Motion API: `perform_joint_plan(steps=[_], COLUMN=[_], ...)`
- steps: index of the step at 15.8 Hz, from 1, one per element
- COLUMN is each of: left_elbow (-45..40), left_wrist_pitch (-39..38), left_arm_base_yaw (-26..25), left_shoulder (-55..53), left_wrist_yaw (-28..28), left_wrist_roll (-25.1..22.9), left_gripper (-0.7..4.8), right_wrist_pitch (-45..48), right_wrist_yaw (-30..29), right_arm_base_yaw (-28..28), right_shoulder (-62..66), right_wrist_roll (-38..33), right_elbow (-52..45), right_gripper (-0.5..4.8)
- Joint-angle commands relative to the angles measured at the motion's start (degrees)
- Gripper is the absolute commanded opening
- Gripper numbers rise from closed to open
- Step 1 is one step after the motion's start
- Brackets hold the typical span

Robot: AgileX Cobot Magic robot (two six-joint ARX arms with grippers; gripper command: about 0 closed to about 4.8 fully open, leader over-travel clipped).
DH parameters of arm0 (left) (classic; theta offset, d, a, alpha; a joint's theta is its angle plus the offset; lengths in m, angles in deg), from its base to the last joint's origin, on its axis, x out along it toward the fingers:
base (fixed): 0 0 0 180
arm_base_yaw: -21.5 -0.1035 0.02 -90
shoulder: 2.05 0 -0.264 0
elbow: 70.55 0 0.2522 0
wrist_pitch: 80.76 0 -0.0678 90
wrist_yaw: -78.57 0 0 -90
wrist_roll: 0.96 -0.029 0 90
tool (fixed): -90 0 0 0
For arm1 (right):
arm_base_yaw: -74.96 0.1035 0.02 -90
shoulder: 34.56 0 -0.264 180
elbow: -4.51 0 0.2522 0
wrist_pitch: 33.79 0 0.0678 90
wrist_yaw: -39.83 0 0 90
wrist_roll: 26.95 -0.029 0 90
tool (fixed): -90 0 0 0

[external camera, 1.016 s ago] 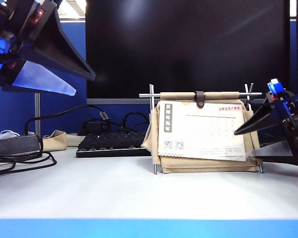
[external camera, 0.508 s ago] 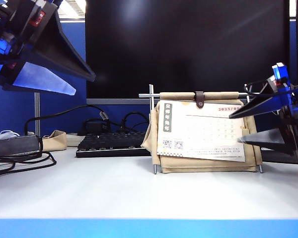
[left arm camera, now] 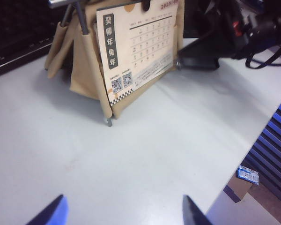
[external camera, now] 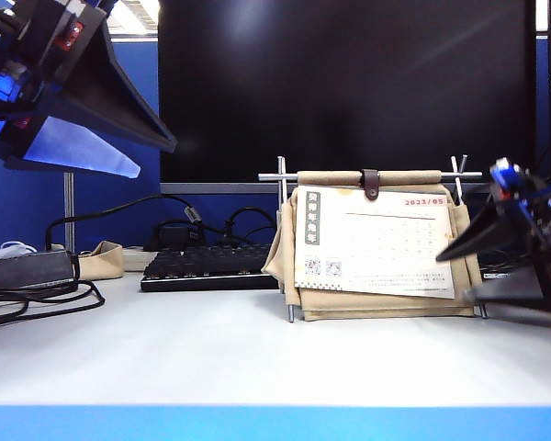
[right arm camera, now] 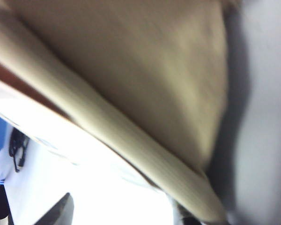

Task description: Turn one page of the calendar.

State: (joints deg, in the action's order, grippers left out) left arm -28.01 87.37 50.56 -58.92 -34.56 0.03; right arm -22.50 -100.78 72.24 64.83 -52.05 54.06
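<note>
Both tools are seen with jaws spread and nothing held. The left tool [external camera: 129, 156] is raised at the upper left of the exterior view, well apart from the calendar [external camera: 376, 243]. The right tool [external camera: 455, 271] is placed just beside the calendar's right edge, low near the desk [external camera: 257, 358]. The calendar is stood upright on the desk, in front of a black keyboard [external camera: 207, 266] and a dark monitor [external camera: 349, 83].
</note>
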Motion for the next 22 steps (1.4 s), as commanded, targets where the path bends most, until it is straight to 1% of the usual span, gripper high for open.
perform_joint_plan(steps=[1,3,6,9,13,14,16,18,19,20,22], left_elbow=[0.35,0.35,0.35,0.35,0.35,0.35,0.35,0.35,0.35,0.35,0.35], left_wrist_pitch=[0.24,-0.26,-0.55,-0.52,-0.04,0.28,0.5,0.37,0.35,0.31,0.33], left_arm_base_yaw=[0.02,0.02,0.02,0.02,0.02,0.02,0.02,0.02,0.02,0.02,0.02], left_shoulder=[0.11,0.11,0.11,0.11,0.11,0.11,0.11,0.11,0.11,0.11,0.11], left_wrist_yaw=[-0.15,-0.13,-0.13,-0.09,-0.02,-0.02,-0.02,-0.04,-0.09,-0.11,-0.15], left_wrist_roll=[-0.11,-0.11,-0.13,-0.15,-0.17,-0.17,-0.17,-0.17,-0.17,-0.15,-0.15], left_gripper=[3.23,3.23,3.23,3.23,3.23,3.23,3.23,3.23,3.23,3.23,3.23], right_wrist_pitch=[3.23,6.05,6.91,7.34,9.62,9.64,9.51,9.2,9.16,9.33,9.77], right_wrist_yaw=[-2.03,-2.23,-2.38,-6.08,-13.07,-13.7,-13.05,-9.07,-6.12,-4.98,-6.05], right_arm_base_yaw=[0.15,0.42,0.5,0.76,0.81,0.81,0.72,0.59,0.63,0.68,0.7], right_shoulder=[1.79,1.97,1.97,1.99,1.99,1.99,1.99,1.99,1.99,1.99,1.86], right_wrist_roll=[0.04,-1.16,-1.95,-3.34,-6.82,-6.82,-6.8,-6.45,-6.27,-5.9,-5.6], right_elbow=[0.2,0.22,0.31,1.22,2.16,2.16,2.16,2.14,2.14,2.19,3.78], right_gripper=[2.75,2.75,2.75,2.75,2.74,2.74,2.74,2.75,2.75,2.75,2.74])
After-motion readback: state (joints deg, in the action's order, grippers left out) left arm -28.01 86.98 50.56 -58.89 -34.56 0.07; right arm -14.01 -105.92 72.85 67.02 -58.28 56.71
